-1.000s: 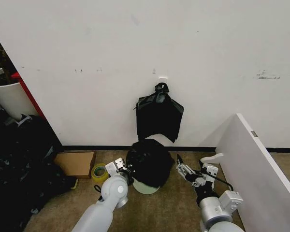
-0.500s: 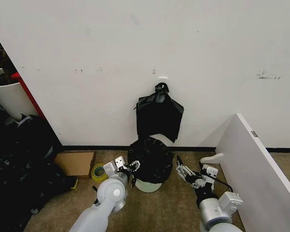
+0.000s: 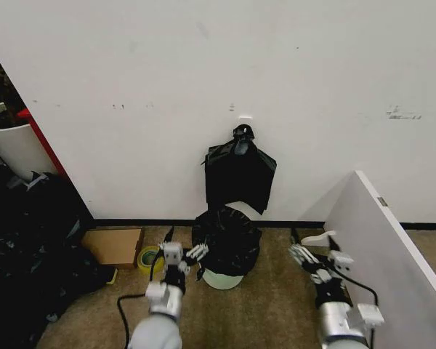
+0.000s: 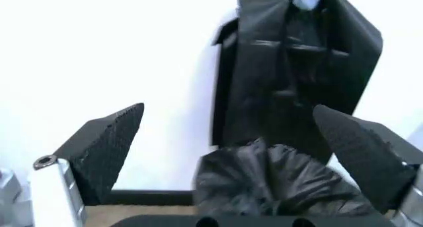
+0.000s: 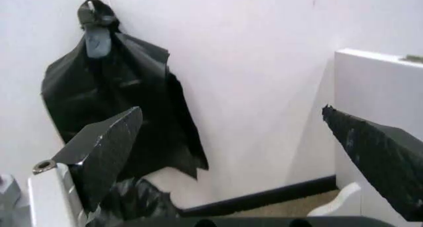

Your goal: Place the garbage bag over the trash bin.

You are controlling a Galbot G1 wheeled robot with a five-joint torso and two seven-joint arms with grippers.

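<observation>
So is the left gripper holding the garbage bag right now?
No, the left gripper is open beside the garbage bag, gripping nothing.

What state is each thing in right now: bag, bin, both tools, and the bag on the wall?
Garbage bag: draped over the bin, crinkled, covering its top and most of its side.
Bin: upright on the floor, white base showing below the bag.
Left tool: open, beside the bag, holding nothing.
Right tool: open, apart from the bag, holding nothing.
Wall bag: hanging, knotted top.
</observation>
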